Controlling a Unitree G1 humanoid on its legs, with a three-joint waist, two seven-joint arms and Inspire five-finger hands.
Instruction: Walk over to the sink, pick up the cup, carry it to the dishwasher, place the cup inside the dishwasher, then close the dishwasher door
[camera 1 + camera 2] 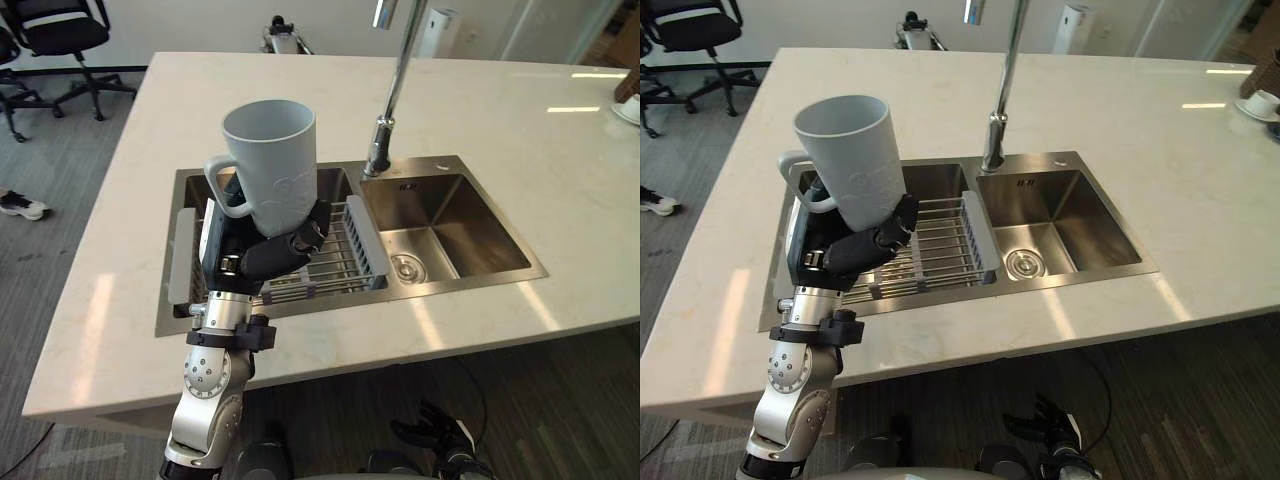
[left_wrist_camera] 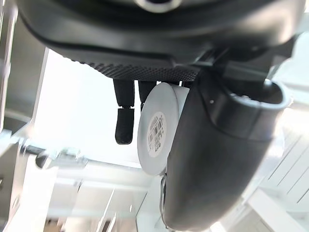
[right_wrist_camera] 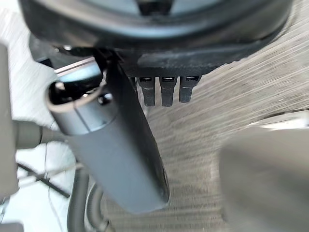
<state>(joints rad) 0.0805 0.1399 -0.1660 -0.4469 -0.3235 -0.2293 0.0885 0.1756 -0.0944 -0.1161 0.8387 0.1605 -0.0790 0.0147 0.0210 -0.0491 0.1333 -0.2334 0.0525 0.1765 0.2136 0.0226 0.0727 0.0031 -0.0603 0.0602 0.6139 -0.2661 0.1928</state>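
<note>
Cup (image 1: pixel 272 165), pale grey and upright, is clasped low round its base by the left hand (image 1: pixel 265 255), above the sink's (image 1: pixel 470 280) drying rack (image 1: pixel 335 255) at 9 o'clock from the tap (image 1: pixel 390 100); held so low, it could tip or slip during the carry.

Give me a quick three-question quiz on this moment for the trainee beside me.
1. True or false: the cup rests on the wire rack in the sink.
2. Which hand grips the cup? A. left hand B. right hand C. neither
3. Fill in: the cup's handle points to the robot's ___.
Key: 1 false, it is held up off the wire rack; 2 A; 3 left.
</note>
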